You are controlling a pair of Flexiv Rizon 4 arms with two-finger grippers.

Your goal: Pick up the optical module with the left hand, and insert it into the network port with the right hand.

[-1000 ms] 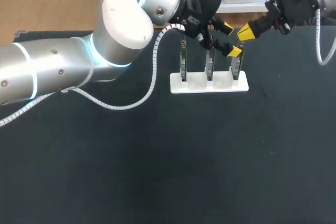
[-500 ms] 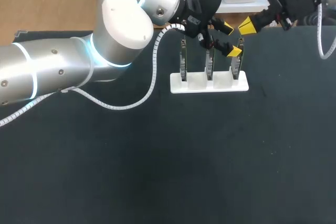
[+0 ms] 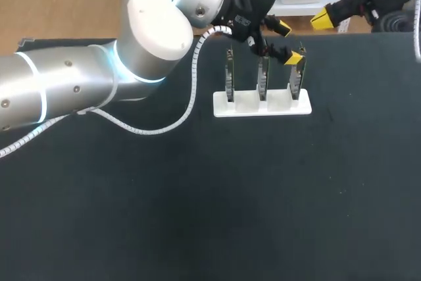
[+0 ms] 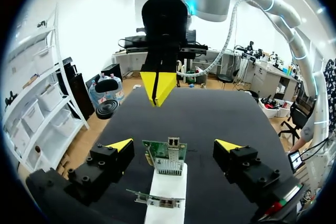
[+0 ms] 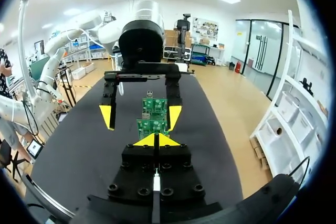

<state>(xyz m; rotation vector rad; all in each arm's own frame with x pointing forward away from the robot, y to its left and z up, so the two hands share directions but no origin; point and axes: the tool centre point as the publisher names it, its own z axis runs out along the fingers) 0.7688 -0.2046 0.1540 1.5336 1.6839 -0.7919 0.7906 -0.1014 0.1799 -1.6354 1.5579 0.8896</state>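
At the far side of the black table [image 3: 197, 195], rack: a white plastic stand [image 3: 262, 106] holds three upright green circuit cards [image 3: 262, 78] with silver port cages.
Left tool: the left gripper [image 3: 287, 44] hangs over the rack's right end with its fingers wide apart. In the left wrist view [image 4: 175, 145] the end card [image 4: 167, 156] stands between the yellow tips, touching neither.
Right tool: the right gripper [image 3: 320, 19] sits off beyond the rack with its yellow tips pressed together and nothing visible between them [image 5: 156, 140].
Optical module: it cannot be told apart from the card hardware. It may be the silver block on top of the end card, which is a guess only.
Risk, wrong grasp: the fingers may close on the card edge instead of the module, bending the card or prying it out of its slot.
Risk, rack: the stand looks light, so a sideways nudge or an upward pull may drag or tip it.
Risk, arms: both tools work the same corner, so a handover there could bring a fingertip clash.
Risk, handover: the right tool must part its tips first.
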